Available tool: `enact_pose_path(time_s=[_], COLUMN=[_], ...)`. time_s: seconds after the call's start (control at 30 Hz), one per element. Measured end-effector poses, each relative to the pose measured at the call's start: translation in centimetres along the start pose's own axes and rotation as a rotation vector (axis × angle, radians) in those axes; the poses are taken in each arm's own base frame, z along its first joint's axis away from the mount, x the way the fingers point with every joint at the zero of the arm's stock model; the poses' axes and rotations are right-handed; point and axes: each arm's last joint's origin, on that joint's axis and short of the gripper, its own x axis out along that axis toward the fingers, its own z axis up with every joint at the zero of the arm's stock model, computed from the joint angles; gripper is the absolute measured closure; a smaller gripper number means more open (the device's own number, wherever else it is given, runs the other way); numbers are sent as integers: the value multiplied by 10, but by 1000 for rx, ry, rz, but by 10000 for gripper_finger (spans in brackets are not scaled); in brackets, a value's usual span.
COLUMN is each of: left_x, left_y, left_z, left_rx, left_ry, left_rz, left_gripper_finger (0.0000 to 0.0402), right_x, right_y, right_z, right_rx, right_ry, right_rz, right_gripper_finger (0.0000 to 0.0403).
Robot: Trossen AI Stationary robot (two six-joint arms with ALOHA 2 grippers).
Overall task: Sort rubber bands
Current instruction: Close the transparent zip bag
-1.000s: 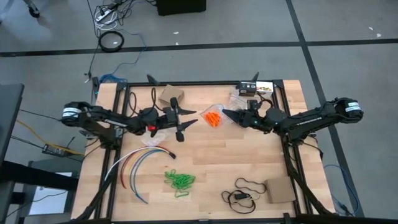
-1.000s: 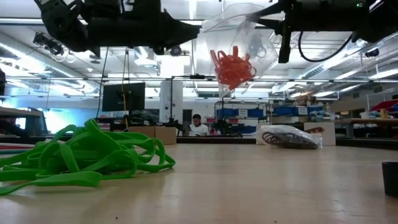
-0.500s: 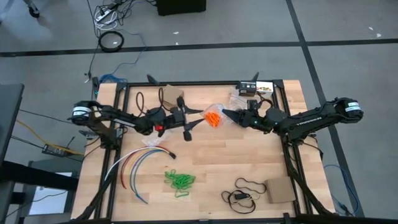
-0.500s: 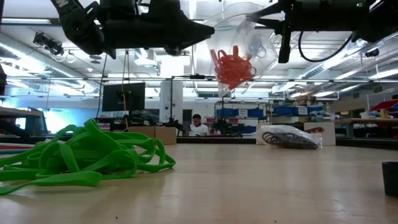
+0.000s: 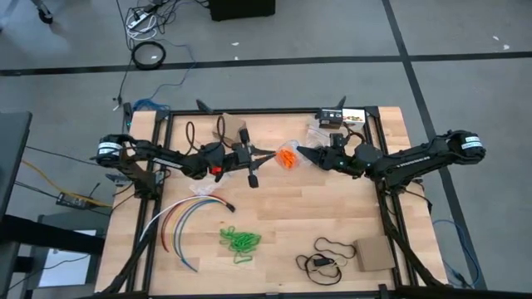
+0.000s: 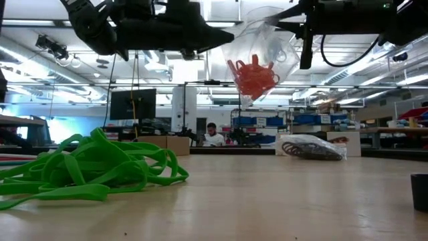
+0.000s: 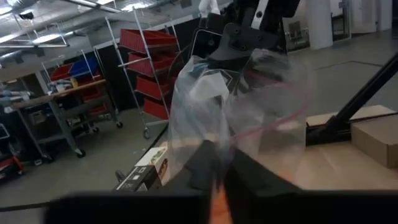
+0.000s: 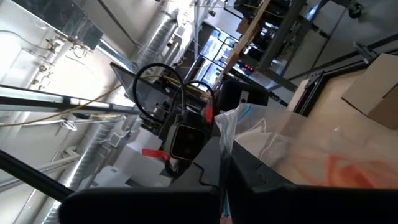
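Note:
A clear plastic bag (image 6: pixel 264 47) with orange rubber bands (image 6: pixel 254 75) in it hangs above the table's middle (image 5: pixel 287 155), between my two grippers. My left gripper (image 5: pixel 272 153) is closing on the bag's left side, and my right gripper (image 5: pixel 302 152) is shut on its right side. A heap of green rubber bands (image 5: pixel 239 241) lies loose on the table near the front (image 6: pixel 87 167). A second clear bag (image 6: pixel 311 146) holding dark bands rests on the table at the back. My left gripper is closing its two fingers on the bag's film (image 7: pixel 217 146), at the bag's left side. The fingers come in level from the table's left. The bag hangs clear of the table. My right gripper pinches the bag's edge (image 8: pixel 225 127) on its right side between its two fingers, which come in about level from the table's right. The bag is lifted clear, and the orange bands sag in its lower part.
Long coloured cables (image 5: pixel 187 218) curve at the front left. A thin black cord loop (image 5: pixel 328 253) and a cardboard box (image 5: pixel 374 253) lie at the front right. A piece of cardboard (image 5: pixel 226 126) lies at the back behind my left gripper.
My left gripper has moved toward the table's right edge, up to the bag, and its spread fingers are closing on the bag's left side. The bag has tipped a little, and the orange bands have shifted inside it. The bag stays lifted clear of the table.

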Motion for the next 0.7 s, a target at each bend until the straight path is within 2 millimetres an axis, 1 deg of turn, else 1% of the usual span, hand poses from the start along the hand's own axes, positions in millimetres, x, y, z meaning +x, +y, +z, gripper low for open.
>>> enact_pose_path(time_s=[0.03,0.07,0.23,0.3,0.4,0.53,0.63,0.7], left_x=[0,0,-2,-4,-9,-20,-30,-34], left_y=[0,0,1,1,1,3,3,4], left_z=[0,0,4,7,12,16,19,23], left_rx=[-1,0,5,12,20,28,22,0], left_ry=[1,-1,-5,-5,41,161,228,234], left_rz=[-1,-6,-13,-34,-83,-153,-211,-244], left_gripper_finger=[384,389,397,398,399,400,400,400], right_x=[0,0,0,0,0,2,2,2], right_y=[0,0,0,-1,-4,-8,-20,-29], right_z=[0,0,0,-2,-3,-2,-2,-2], right_rx=[0,0,-18,-32,-43,-30,-18,-27], right_ry=[0,0,5,35,92,189,275,332], right_rz=[0,0,-1,-3,1,20,-48,-146], right_gripper_finger=[399,399,399,399,399,399,399,399])
